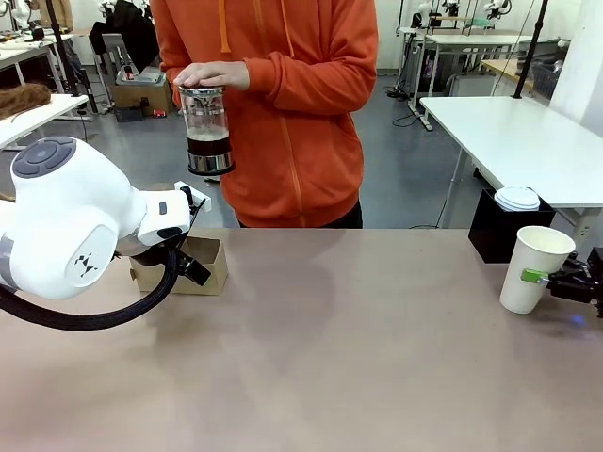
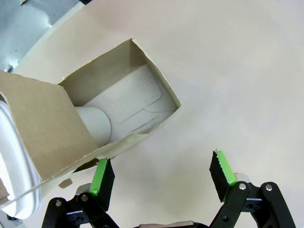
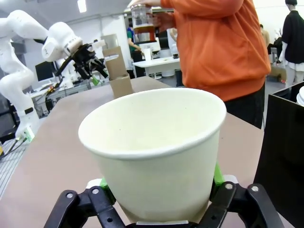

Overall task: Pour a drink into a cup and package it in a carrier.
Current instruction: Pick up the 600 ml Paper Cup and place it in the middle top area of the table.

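The right gripper (image 3: 159,179) clamps the empty white paper cup (image 3: 152,142) at the table's (image 1: 330,358) right side. It should hold the cup upright and steady under the person's (image 1: 283,113) glass jug (image 1: 206,132) of drink (image 1: 206,147). The left gripper (image 2: 161,178) hangs open just beside the carrier (image 2: 42,123).

The left arm (image 1: 75,235) hides part of the carrier (image 1: 209,266); the right end effector (image 1: 539,277) runs off-frame.

Bright, even light came from a ceiling lamp (image 3: 81,4); shadows on the table (image 1: 377,358) were soft; the cup (image 3: 152,142) looked bulged, distorted.
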`<state>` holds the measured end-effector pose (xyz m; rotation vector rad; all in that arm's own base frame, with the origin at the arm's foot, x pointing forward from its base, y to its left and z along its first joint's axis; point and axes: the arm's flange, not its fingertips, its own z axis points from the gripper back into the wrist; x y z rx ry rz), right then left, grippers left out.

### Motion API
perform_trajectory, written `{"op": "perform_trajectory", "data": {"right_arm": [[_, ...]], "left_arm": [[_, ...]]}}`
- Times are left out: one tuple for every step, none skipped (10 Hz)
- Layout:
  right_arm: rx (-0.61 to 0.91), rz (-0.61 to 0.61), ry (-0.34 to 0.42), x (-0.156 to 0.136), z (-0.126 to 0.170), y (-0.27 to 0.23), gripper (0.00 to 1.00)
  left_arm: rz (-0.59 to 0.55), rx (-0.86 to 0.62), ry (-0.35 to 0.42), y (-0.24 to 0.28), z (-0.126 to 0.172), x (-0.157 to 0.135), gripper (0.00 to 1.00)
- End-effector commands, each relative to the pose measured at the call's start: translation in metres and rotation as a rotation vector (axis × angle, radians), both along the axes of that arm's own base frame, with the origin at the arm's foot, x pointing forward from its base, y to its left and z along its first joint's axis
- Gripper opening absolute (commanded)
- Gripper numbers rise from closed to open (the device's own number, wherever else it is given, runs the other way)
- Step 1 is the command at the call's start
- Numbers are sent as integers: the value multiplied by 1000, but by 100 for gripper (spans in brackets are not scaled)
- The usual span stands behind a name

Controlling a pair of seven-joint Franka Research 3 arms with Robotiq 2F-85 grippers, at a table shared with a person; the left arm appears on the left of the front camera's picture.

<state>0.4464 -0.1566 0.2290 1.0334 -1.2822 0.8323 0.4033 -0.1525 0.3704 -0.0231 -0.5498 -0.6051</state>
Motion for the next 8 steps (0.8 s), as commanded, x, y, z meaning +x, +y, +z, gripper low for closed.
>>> {"op": "perform_trajectory", "data": {"right_arm": [[1,-10,-13,0,0,0,80],[1,-10,-13,0,0,0,80],[1,-10,-13,0,0,0,80],[0,-2,-2,0,0,-1,80],[17,-34,-14,-11,22,4,80],[26,-57,-12,-16,43,19,80],[35,-64,16,-15,62,41,80],[30,-20,20,-13,78,72,80]], "left_arm": [[0,-2,0,1,0,0,100],[0,-2,0,1,0,0,100],[0,-2,0,1,0,0,100],[0,-2,0,1,0,0,100],[0,-2,0,1,0,0,100],[0,-2,0,1,0,0,100],[0,-2,0,1,0,0,100],[0,-2,0,1,0,0,100]]}}
